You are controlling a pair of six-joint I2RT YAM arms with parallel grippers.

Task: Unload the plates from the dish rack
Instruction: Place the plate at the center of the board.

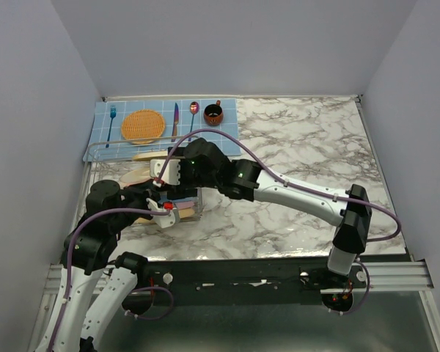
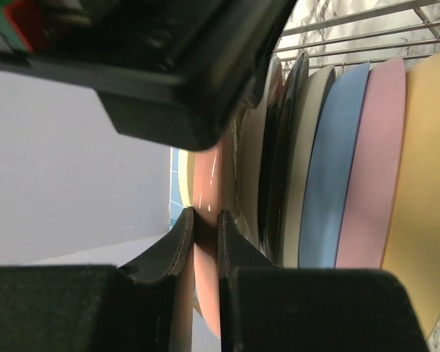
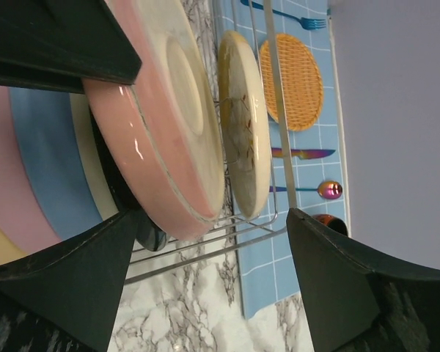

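The dish rack (image 3: 205,253), silver wire, holds several plates on edge. In the left wrist view my left gripper (image 2: 205,216) is shut on the rim of a salmon-pink plate (image 2: 207,176) at the row's left end. To its right stand a black-rimmed plate (image 2: 287,139), a blue plate (image 2: 330,169), a pink plate (image 2: 374,161) and a yellow plate (image 2: 425,183). My right gripper (image 3: 213,216) hangs open at the rim of the tilted pink plate (image 3: 161,110), beside a cream twig plate (image 3: 246,125), holding nothing. From above, both grippers (image 1: 165,209) (image 1: 161,172) crowd over the rack and hide most of it.
A blue checked placemat (image 1: 227,136) lies behind the rack with a woven orange disc (image 1: 142,126), fork (image 1: 111,123), knife (image 1: 175,121), spoon (image 1: 193,114) and dark red cup (image 1: 213,114). Marble tabletop (image 1: 308,139) stretches right. A wall (image 1: 29,110) stands close on the left.
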